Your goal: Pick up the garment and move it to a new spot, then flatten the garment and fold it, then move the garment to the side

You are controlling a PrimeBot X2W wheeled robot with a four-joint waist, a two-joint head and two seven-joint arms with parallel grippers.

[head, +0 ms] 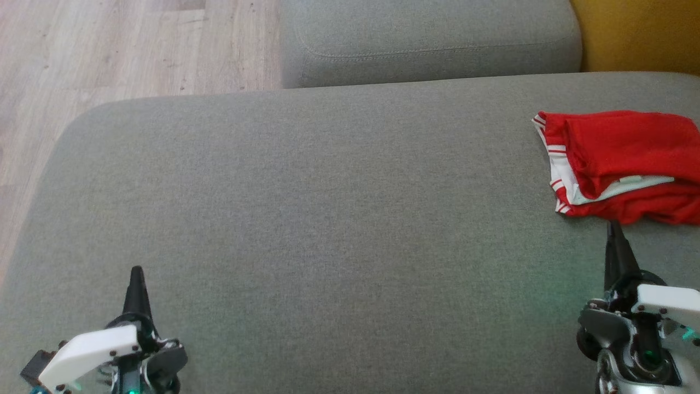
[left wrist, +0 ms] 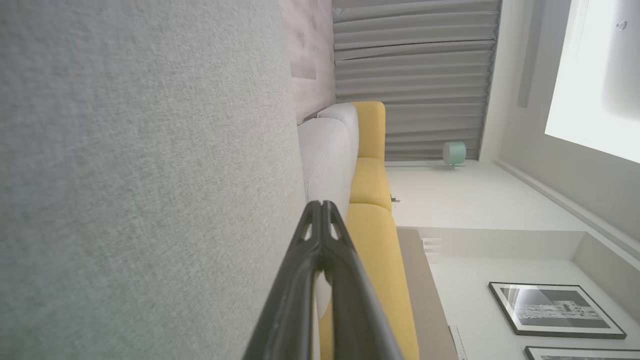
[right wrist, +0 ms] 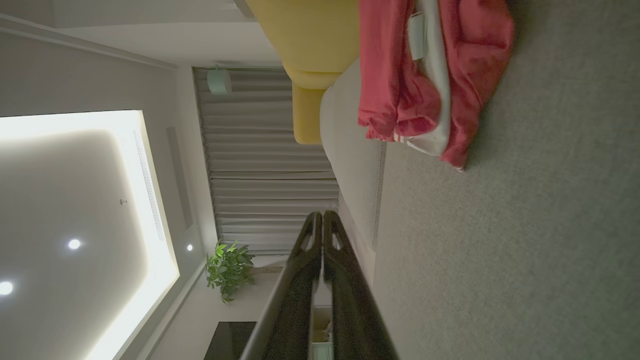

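Observation:
The garment (head: 623, 164) is red with white striped trim and lies folded in a compact heap at the right edge of the grey cushion (head: 328, 219). In the right wrist view the garment (right wrist: 425, 75) sits ahead and off to one side of the fingers. My right gripper (head: 613, 227) is shut and empty, its tip just short of the garment's near edge, apart from it. My left gripper (head: 135, 271) is shut and empty, over the cushion's near left part. Its closed fingers (left wrist: 322, 210) and the right fingers (right wrist: 322, 217) meet at the tips.
A second grey cushion (head: 426, 38) lies beyond the first, with a yellow seat (head: 640, 33) at the far right. Wooden floor (head: 109, 54) shows past the cushion's rounded left edge. Curtains (left wrist: 415, 75), framed pictures (left wrist: 555, 307) and a potted plant (right wrist: 230, 270) stand in the room behind.

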